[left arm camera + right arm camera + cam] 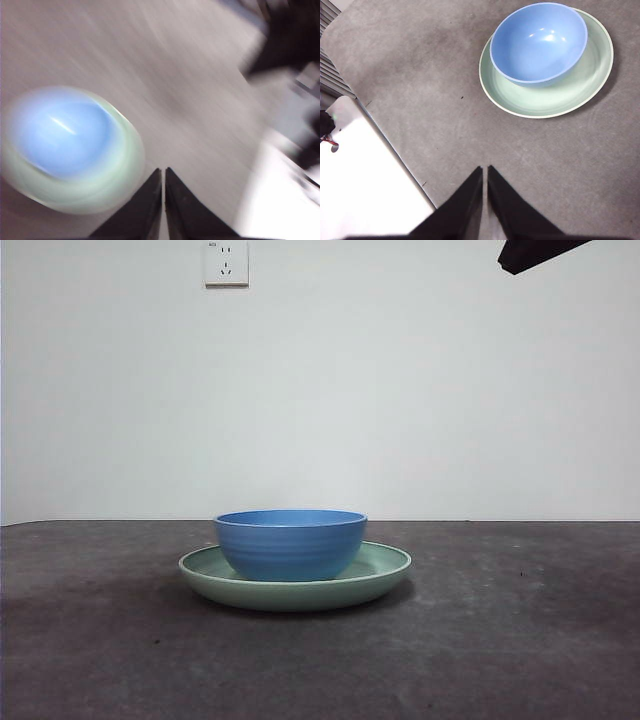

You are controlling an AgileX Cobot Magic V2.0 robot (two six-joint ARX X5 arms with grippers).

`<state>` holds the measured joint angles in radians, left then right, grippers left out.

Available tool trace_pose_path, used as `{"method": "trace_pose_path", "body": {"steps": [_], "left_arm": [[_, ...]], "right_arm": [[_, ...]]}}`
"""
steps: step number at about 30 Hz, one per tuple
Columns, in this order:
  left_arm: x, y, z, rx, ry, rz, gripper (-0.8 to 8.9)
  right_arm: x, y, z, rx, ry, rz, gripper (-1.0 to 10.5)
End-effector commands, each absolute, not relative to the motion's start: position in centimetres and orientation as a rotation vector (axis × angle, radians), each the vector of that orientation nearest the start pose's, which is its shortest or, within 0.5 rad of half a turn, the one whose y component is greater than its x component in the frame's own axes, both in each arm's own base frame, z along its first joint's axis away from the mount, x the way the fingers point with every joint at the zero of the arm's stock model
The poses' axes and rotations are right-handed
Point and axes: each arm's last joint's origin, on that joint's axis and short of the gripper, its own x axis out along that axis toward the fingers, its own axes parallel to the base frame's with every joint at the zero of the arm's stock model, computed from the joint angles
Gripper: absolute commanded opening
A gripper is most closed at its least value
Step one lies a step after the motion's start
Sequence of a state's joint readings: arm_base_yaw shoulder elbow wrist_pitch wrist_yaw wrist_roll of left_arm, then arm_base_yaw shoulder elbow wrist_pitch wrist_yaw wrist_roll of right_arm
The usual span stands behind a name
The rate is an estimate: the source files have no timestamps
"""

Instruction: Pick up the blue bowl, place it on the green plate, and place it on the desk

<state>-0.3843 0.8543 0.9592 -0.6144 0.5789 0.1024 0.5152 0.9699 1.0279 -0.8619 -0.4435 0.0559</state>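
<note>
Blue bowl (290, 543) sits upright inside the green plate (385, 568) on the desk (520, 640). We see our left gripper (163, 175) and right gripper (485, 172) both pinched together, empty, away from it.

One blue bowl (290, 542), one green plate (385, 568), one table (520, 640). Two pincers: the left pincer (163, 175) and the right pincer (485, 172). One wall outlet (226, 262).
</note>
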Motion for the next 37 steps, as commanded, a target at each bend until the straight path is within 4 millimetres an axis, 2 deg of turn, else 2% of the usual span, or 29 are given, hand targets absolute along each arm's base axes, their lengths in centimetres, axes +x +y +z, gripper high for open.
{"method": "trace_pose_path", "body": {"steps": [1, 4, 7, 10, 14, 20, 26, 37], "left_arm": [[14.5, -6.1, 36.0, 0.119, 0.276, -0.845, 0.11], [13.8, -4.1, 37.0, 0.142, 0.119, -0.655, 0.11], [12.9, -2.6, 36.7, 0.163, -0.01, -0.443, 0.11], [11.9, -1.5, 35.3, 0.172, -0.102, -0.259, 0.11], [10.9, -0.6, 32.0, 0.172, -0.141, -0.119, 0.11], [10.2, -0.1, 26.1, 0.171, -0.077, -0.054, 0.11], [9.8, 0.1, 21.5, 0.153, -0.035, -0.038, 0.11], [9.7, 0.1, 17.5, 0.135, 0.021, -0.027, 0.11]], "right_arm": [[14.9, 10.0, 33.2, 0.01, 0.837, 0.895, 0.1], [14.9, 10.0, 33.2, 0.01, 0.837, 0.895, 0.1], [14.9, 10.0, 33.2, 0.01, 0.837, 0.895, 0.1], [14.9, 10.0, 33.2, 0.01, 0.837, 0.895, 0.1], [14.9, 10.0, 33.2, 0.01, 0.837, 0.895, 0.1], [14.9, 10.0, 33.2, 0.01, 0.837, 0.895, 0.1], [14.9, 10.0, 33.2, 0.01, 0.836, 0.895, 0.1], [14.9, 10.0, 33.2, 0.01, 0.837, 0.895, 0.1]]}}
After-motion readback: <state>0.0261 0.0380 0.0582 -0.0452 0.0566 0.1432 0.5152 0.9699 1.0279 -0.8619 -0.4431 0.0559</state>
